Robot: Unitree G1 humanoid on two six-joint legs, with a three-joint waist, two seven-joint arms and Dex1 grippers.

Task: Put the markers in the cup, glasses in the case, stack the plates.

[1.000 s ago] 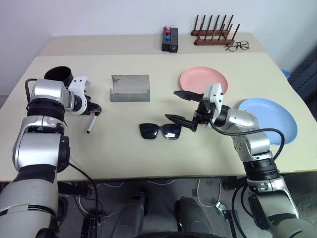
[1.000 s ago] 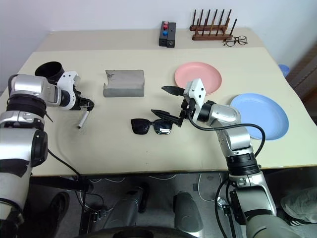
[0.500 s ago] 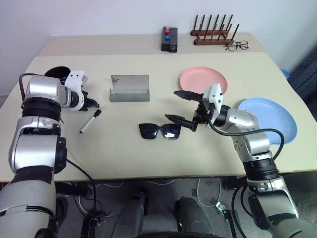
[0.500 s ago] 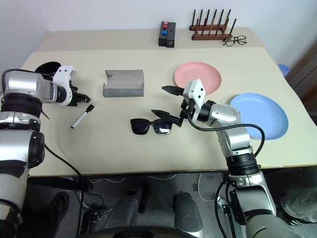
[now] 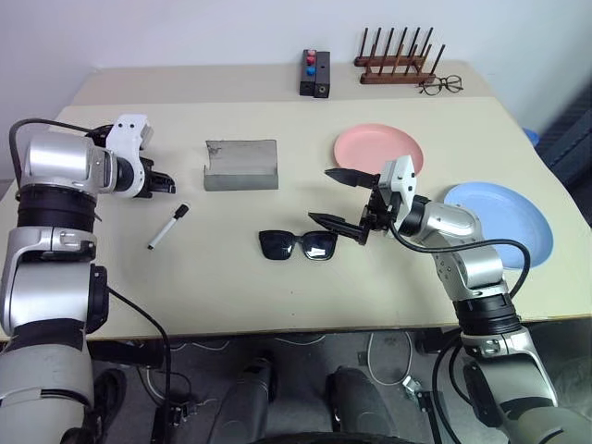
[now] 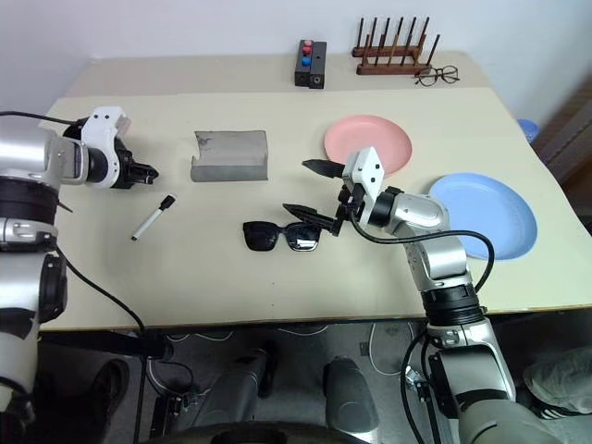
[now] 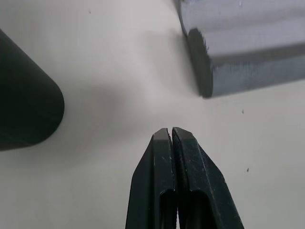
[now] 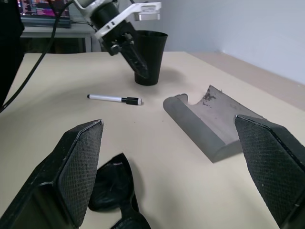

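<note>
A white marker (image 5: 167, 227) with a black cap lies slantwise on the table (image 5: 231, 287), between the black cup (image 8: 148, 56) and the grey case (image 5: 241, 165). Above it the left gripper (image 5: 170, 184) is clenched on nothing. The right gripper (image 5: 339, 199) gapes beside the sunglasses (image 5: 298, 245). The left arm mostly hides the cup from the head camera.

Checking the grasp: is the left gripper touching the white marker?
Apart. In the left eye view the left gripper, fingers shut and empty, hangs above the table, with bare tabletop between it and the white marker lying flat.
</note>
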